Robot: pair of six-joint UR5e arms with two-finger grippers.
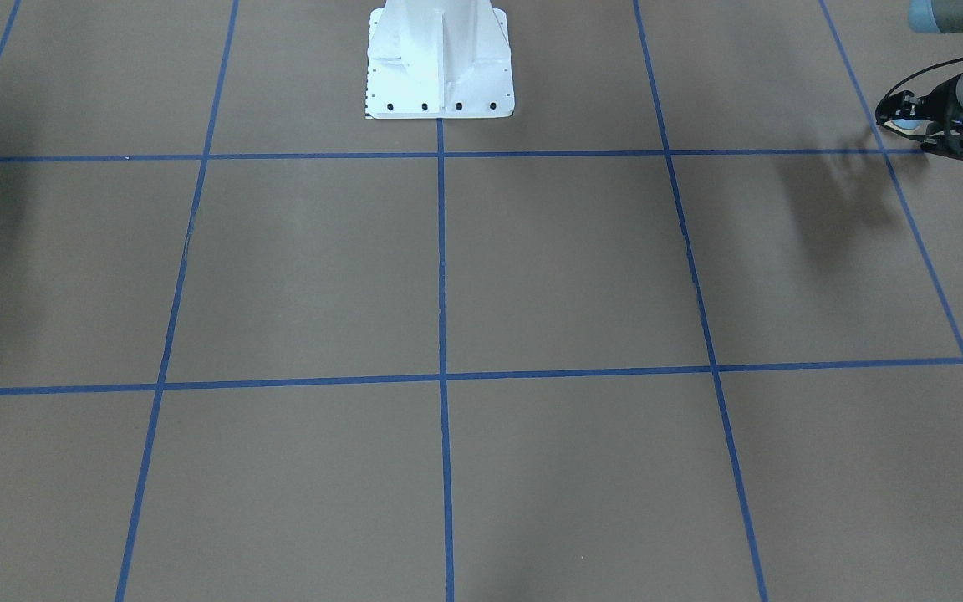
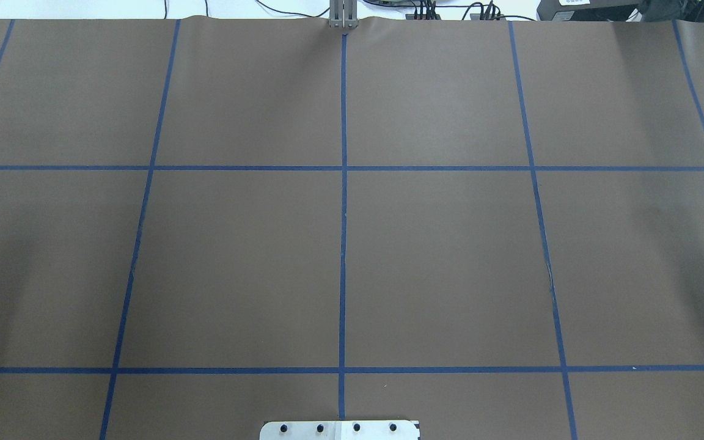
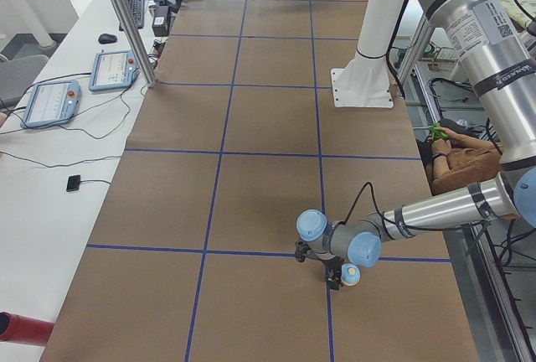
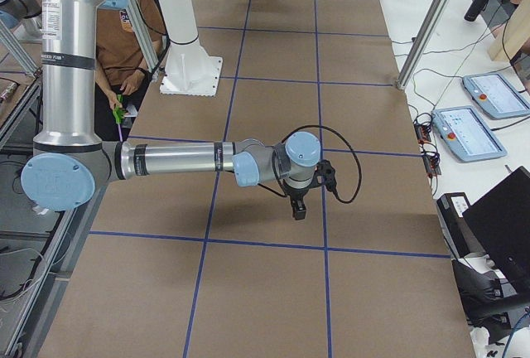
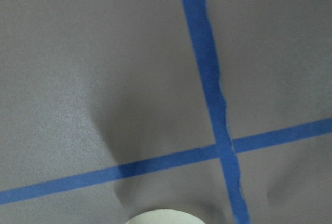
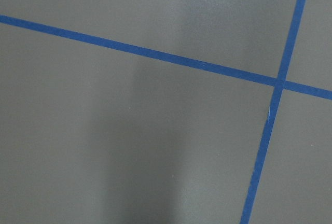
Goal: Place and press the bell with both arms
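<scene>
My left gripper [image 1: 899, 121] is at the table's left end, near the robot's side, low over the brown mat. It is open near the bell [image 1: 907, 124], a small light-blue dome with cream parts. The exterior left view shows the near left arm with the gripper [image 3: 337, 275] and the bell [image 3: 351, 274] just above a blue tape crossing. The bell's cream rim [image 5: 161, 218] shows at the bottom of the left wrist view. My right gripper [image 4: 296, 209] shows only in the side views, pointing down above the mat with nothing visible in it; I cannot tell whether it is open or shut.
The white pedestal base [image 1: 440, 75] stands at the middle of the robot's edge. Blue tape lines [image 2: 343, 214] divide the brown mat into squares. Teach pendants [image 3: 50, 102] lie on the white side table. A seated operator [image 3: 461, 161] is beside the table.
</scene>
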